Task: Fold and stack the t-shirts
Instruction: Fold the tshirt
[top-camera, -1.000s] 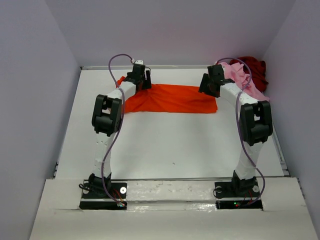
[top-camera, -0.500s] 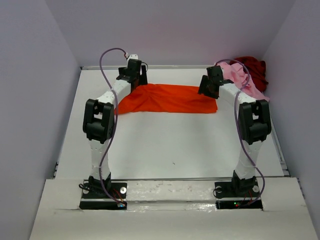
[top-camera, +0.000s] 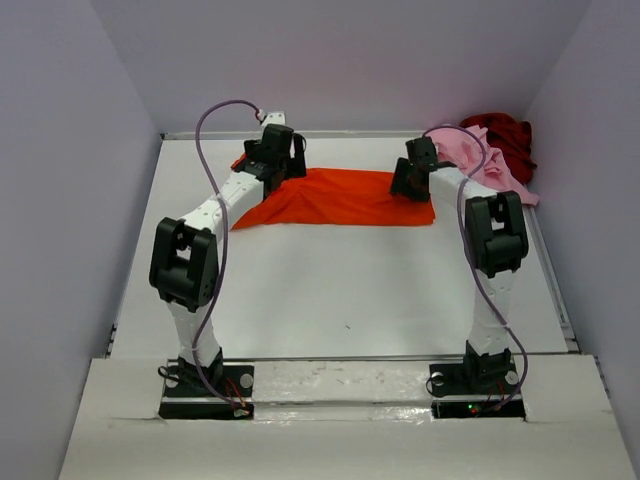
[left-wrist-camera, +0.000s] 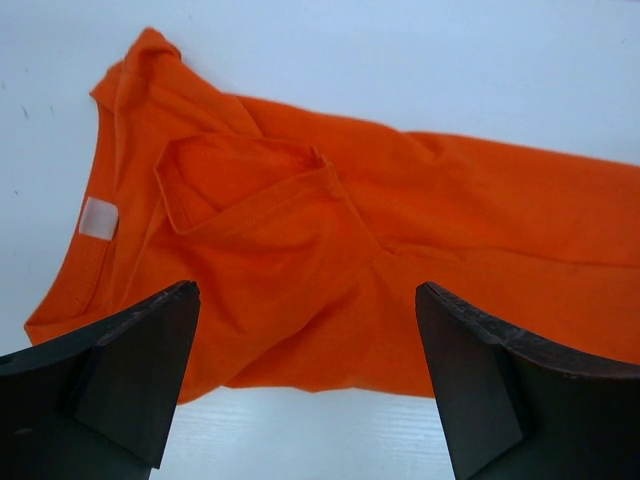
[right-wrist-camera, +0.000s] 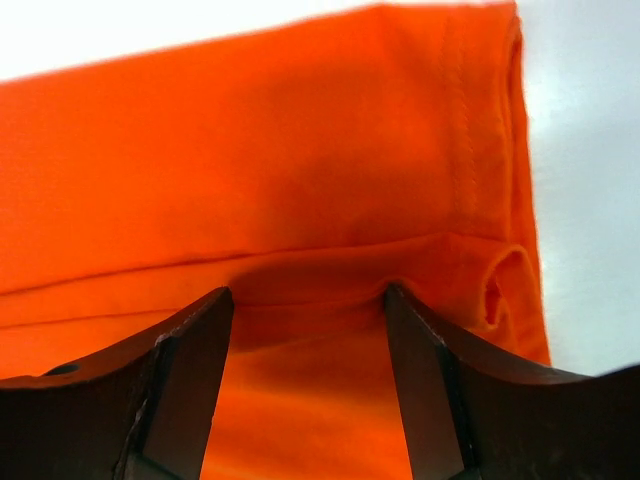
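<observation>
The bright orange t-shirt (top-camera: 340, 197) lies folded into a long band across the back of the table, collar end to the left. In the left wrist view the orange t-shirt (left-wrist-camera: 330, 230) shows a folded-in sleeve and a white neck label. My left gripper (top-camera: 278, 165) (left-wrist-camera: 305, 290) hovers open over that collar end, holding nothing. My right gripper (top-camera: 410, 182) (right-wrist-camera: 307, 293) is at the shirt's right end, jaws apart, fingertips pressed into the orange cloth (right-wrist-camera: 300, 150), which ridges up between them. The pink t-shirt (top-camera: 482, 157) and dark red t-shirt (top-camera: 506, 135) lie heaped at the back right.
The white table (top-camera: 340, 290) is boxed in by pale walls on the left, back and right. The heap of shirts lies close behind my right arm's elbow (top-camera: 493, 232). Both arm bases stand at the near edge.
My left gripper opened wide and drew back slightly, and the left elbow swung out to the left and lower. The shirt's left end now lies free. The right gripper shifted slightly left.
</observation>
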